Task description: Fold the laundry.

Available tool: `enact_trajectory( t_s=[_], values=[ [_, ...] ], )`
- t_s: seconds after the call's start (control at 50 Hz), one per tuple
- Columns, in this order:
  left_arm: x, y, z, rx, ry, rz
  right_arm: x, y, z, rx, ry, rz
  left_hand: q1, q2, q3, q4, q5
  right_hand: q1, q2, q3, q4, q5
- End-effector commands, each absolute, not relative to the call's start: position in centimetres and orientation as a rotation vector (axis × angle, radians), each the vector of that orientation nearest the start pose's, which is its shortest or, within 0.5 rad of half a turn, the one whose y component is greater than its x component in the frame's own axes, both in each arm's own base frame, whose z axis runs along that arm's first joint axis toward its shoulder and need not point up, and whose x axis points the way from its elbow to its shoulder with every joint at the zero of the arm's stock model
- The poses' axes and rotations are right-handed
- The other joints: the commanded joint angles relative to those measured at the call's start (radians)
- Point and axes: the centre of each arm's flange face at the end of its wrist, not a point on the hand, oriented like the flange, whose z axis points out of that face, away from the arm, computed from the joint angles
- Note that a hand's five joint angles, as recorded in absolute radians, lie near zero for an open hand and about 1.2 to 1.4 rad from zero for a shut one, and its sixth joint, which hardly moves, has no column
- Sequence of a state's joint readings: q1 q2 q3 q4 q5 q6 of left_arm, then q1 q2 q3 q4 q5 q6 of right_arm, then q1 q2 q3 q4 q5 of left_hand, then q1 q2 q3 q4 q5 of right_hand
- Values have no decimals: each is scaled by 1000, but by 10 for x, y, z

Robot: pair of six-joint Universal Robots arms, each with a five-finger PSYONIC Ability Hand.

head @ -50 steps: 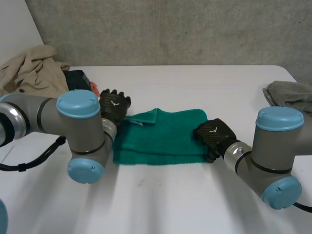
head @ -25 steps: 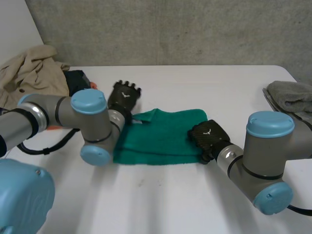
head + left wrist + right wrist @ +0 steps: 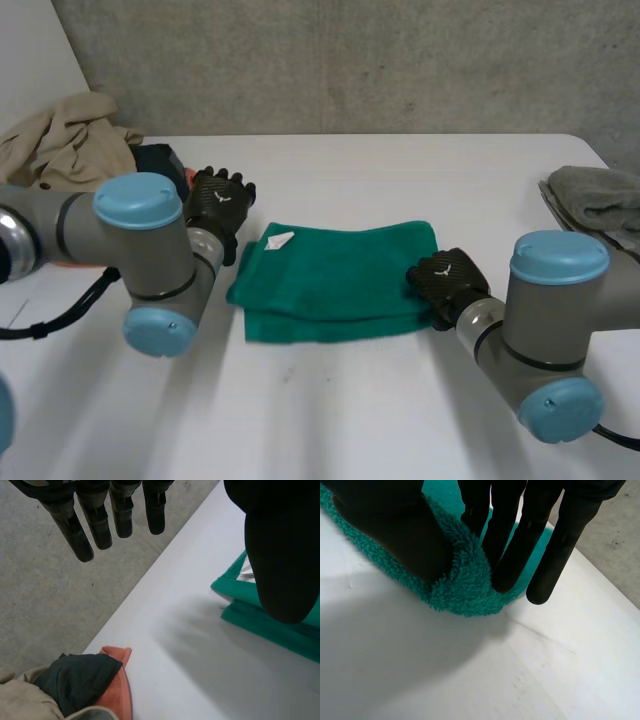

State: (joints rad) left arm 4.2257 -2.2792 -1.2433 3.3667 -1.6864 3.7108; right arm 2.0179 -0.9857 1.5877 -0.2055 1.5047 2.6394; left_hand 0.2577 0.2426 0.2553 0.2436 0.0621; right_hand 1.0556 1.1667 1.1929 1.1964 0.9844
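A green towel [image 3: 335, 280] lies folded in the middle of the white table [image 3: 400, 170], a small white label [image 3: 278, 240] showing at its far left corner. My right hand [image 3: 447, 279] is at the towel's right edge near the front corner. In the right wrist view its thumb [image 3: 395, 525] and fingers [image 3: 512, 545] pinch the fluffy green towel edge [image 3: 465, 587] between them. My left hand [image 3: 220, 203] hovers just left of the towel's far left corner, its fingers [image 3: 95, 522] straight and spread, holding nothing. The towel's corner [image 3: 280, 630] lies beside its thumb.
A beige garment pile [image 3: 65, 145] sits at the back left with a dark cloth [image 3: 75, 677] and an orange cloth [image 3: 116, 692] against it. A grey folded towel [image 3: 600, 195] lies at the table's right edge.
My right hand has closed on the towel's right edge and the towel has shifted slightly right. My left hand has drawn back left, off the far left corner.
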Motion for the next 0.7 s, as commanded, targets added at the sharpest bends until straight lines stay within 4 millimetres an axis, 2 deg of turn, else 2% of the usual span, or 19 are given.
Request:
enact_trajectory(
  t_s=[0.02, 0.1, 0.12, 0.18, 0.2, 0.24, 0.26, 0.28, 0.3, 0.34, 0.36, 0.42, 0.48, 0.54, 0.58, 0.6, 0.64, 0.66, 0.7],
  values=[
    [-296, -295, 173, 1072, 2056, -1918, 258, -274, 146, -1410, 2305, -1851, -50, -35, -48, -36, -29, 341, 230, 203, 200, 237],
    [-289, -282, 182, 1071, 2056, -1922, 256, -282, 157, -1679, 2240, -1963, -56, -41, -53, -42, -35, 341, 230, 203, 200, 237],
    [-288, -280, 183, 1072, 2057, -1920, 258, -288, 164, -1769, 2191, -2028, -56, -41, -54, -42, -35, 341, 230, 203, 200, 237],
    [-284, -274, 187, 1066, 2060, -1923, 271, -291, 175, -1883, 2069, -2135, -59, -44, -56, -45, -38, 341, 230, 203, 200, 237],
    [-283, -272, 189, 1057, 2063, -1929, 290, -282, 182, -1941, 1928, -2202, -59, -44, -56, -45, -38, 341, 230, 203, 200, 237],
    [-282, -270, 191, 1049, 2068, -1936, 314, -267, 187, -1980, 1756, -2257, -59, -44, -56, -45, -38, 341, 230, 203, 200, 237],
    [-281, -270, 192, 1046, 2070, -1939, 324, -260, 187, -1995, 1676, -2268, -59, -44, -56, -45, -38, 341, 230, 203, 200, 237],
    [-280, -269, 194, 1035, 2073, -1947, 344, -245, 183, -2009, 1529, -2261, -59, -44, -56, -45, -38, 341, 230, 203, 200, 237],
    [-280, -269, 194, 1031, 2077, -1950, 352, -237, 177, -2023, 1465, -2235, -59, -44, -56, -45, -38, 341, 230, 203, 200, 237],
    [-280, -268, 195, 1022, 2083, -1957, 363, -223, 166, -2060, 1339, -2175, -59, -44, -56, -45, -38, 341, 230, 203, 200, 237],
    [-280, -267, 195, 1018, 2090, -1958, 372, -209, 155, -2083, 1229, -2105, -59, -44, -56, -45, -38, 341, 230, 203, 200, 237],
    [-280, -267, 196, 1009, 2097, -1964, 379, -194, 145, -2103, 1116, -2025, -59, -44, -56, -45, -38, 341, 230, 203, 200, 237],
    [-281, -267, 197, 1003, 2099, -1977, 378, -194, 143, -2104, 1132, -2016, -62, -47, -59, -48, -41, 341, 230, 203, 200, 237],
    [-284, -266, 200, 1001, 2101, -2000, 374, -197, 144, -2052, 1217, -1998, -65, -50, -62, -51, -44, -445, -556, -582, -586, -549],
    [-290, -263, 203, 1005, 2098, -2029, 371, -195, 144, -1936, 1301, -1946, -65, -50, -62, -51, -44, -814, -925, -951, -954, -917],
    [-295, -261, 207, 1008, 2096, -2060, 370, -196, 148, -1874, 1339, -1933, -65, -50, -62, -51, -44, -821, -932, -958, -962, -924],
    [-302, -258, 212, 1007, 2094, -2097, 361, -207, 169, -1701, 1427, -1947, -65, -50, -62, -51, -44, -841, -952, -979, -982, -945],
    [-305, -258, 214, 1004, 2095, -2116, 348, -222, 191, -1490, 1525, -1963, -65, -50, -62, -51, -44, -881, -992, -1018, -1022, -984],
    [-314, -256, 221, 997, 2093, -2173, 333, -237, 211, -1273, 1602, -1962, -62, -47, -59, -48, -41, -881, -992, -1018, -1022, -984]
  ],
)
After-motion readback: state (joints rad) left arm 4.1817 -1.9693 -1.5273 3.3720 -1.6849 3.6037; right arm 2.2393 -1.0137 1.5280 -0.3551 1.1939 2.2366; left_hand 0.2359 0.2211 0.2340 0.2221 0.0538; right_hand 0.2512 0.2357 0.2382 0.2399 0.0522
